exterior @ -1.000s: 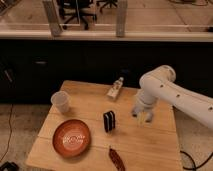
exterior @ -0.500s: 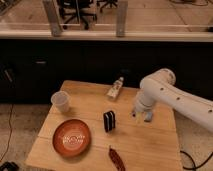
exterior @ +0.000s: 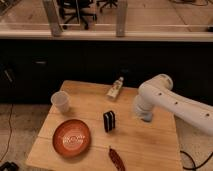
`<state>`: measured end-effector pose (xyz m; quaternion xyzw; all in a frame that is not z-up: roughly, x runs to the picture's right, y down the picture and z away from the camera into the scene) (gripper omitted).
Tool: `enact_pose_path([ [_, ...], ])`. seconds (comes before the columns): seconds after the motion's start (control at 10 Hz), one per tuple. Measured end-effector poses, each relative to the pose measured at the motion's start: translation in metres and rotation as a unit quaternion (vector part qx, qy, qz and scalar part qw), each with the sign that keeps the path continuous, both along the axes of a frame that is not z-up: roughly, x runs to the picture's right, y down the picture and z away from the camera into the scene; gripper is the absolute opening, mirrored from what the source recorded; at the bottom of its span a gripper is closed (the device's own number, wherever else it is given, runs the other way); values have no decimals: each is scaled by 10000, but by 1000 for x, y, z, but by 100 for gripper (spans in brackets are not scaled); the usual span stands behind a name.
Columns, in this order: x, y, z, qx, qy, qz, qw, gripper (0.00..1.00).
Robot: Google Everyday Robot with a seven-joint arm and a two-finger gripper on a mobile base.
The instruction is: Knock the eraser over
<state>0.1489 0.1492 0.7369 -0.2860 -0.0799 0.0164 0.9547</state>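
Near the middle of your wooden table (exterior: 150, 142), the eraser (exterior: 109, 121) stands upright: a small black block with a white stripe down its centre. Your gripper (exterior: 145, 116) hangs just right of it, apart.

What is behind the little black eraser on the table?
Behind the eraser there is bare wooden table, then a small pale bottle lying near the far edge. The gripper hangs to the eraser's right, not behind it. The table under the eraser is bare.
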Motion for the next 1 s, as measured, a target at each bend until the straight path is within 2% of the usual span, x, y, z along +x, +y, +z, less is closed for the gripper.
enact_pose_path([
  [0.1, -4, 1, 3, -1, -28, -42, 10000, 6],
  [0.2, -7, 2, 5, 7, -54, -87, 9999, 5],
  [0.5, -13, 8, 13, 11, -134, -177, 9998, 5],
  [1.0, -46, 12, 22, 23, -386, -479, 9981, 5],
])
